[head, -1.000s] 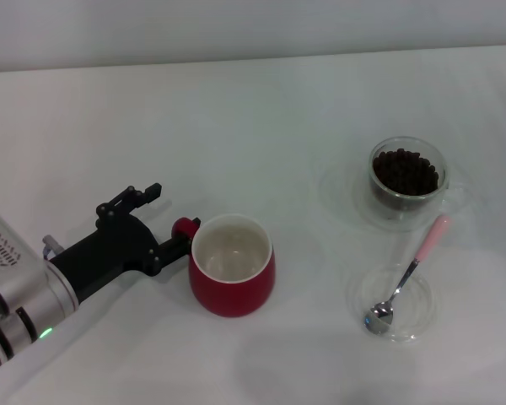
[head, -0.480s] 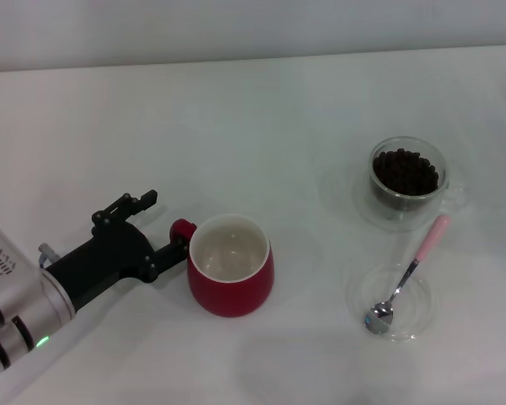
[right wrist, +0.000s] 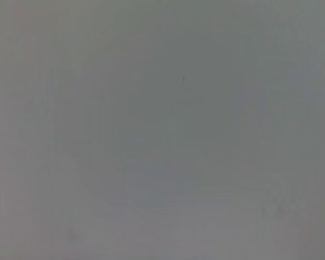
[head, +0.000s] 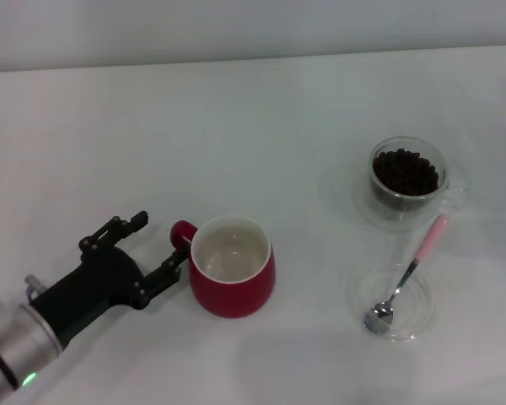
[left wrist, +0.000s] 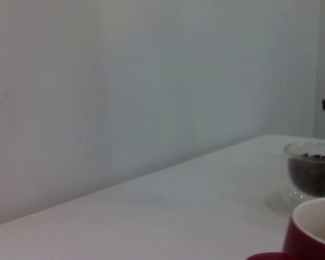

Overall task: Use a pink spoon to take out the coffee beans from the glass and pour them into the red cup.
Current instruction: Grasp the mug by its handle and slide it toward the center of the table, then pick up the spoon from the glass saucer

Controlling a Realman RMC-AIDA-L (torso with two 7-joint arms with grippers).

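The red cup (head: 232, 265) sits low in the middle of the head view. The left claw (head: 158, 245) is right beside its little loop handle, so a small bump could push the cup or tip it. The claw is open wide. One finger (head: 122, 228) sticks out above the handle and the other finger (head: 170, 270) sits just by the cup's side. It holds nothing.

The glass (head: 407, 179) with the coffee beans (head: 405, 170) stands at the right. The pink spoon (head: 406, 275) lies below it, its bowl in a clear dish (head: 394, 302). Nobody holds the spoon yet. The right claw is not seen.
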